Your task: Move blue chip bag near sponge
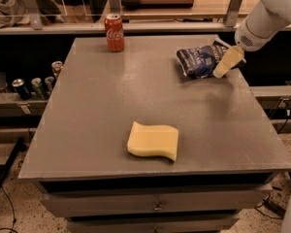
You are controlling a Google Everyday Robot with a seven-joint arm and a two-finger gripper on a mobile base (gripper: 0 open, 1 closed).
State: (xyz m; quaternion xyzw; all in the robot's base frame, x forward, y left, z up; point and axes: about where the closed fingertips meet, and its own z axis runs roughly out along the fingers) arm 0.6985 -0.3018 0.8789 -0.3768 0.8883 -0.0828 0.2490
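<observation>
The blue chip bag (198,60) is crinkled dark navy foil with white lettering. It lies at the far right of the grey table (97,106). My gripper (225,62) comes down from the white arm at the top right and is at the bag's right end, touching or overlapping it. The pale yellow sponge (153,141) with wavy edges lies near the table's front edge, near the middle, well apart from the bag and the gripper.
A red cola can (114,32) stands upright at the far left edge of the table. Several cans (34,84) sit on a lower shelf to the left. Drawers (155,205) lie under the tabletop. A glass-panelled counter runs behind.
</observation>
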